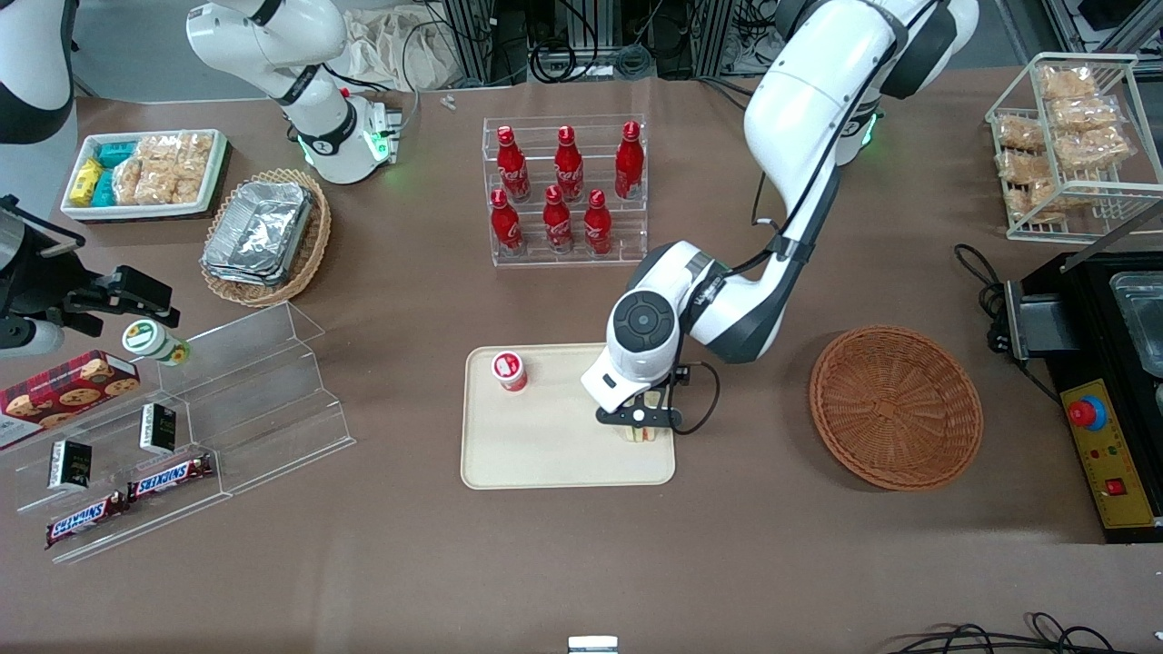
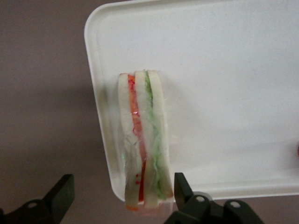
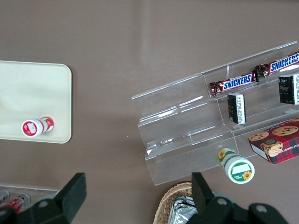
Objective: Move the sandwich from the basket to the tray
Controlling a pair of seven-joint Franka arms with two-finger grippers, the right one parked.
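The sandwich (image 1: 643, 434) stands on its edge on the cream tray (image 1: 545, 454), at the tray's corner nearest the basket. In the left wrist view the sandwich (image 2: 142, 140) shows pale bread with red and green filling, resting on the tray (image 2: 224, 93) close to its rim. My left gripper (image 1: 641, 425) is just above it, open, with one finger on each side of the sandwich (image 2: 122, 184). One fingertip (image 2: 181, 183) is very near the bread and the other (image 2: 64, 186) stands well apart. The round reddish-brown basket (image 1: 895, 409) is empty, toward the working arm's end.
A small red-and-white cup (image 1: 510, 371) stands on the tray's corner farther from the camera. A clear rack of red bottles (image 1: 568, 191) stands farther back. A clear stepped shelf (image 1: 227, 400) with snacks lies toward the parked arm's end. A black control box (image 1: 1104, 436) sits beside the basket.
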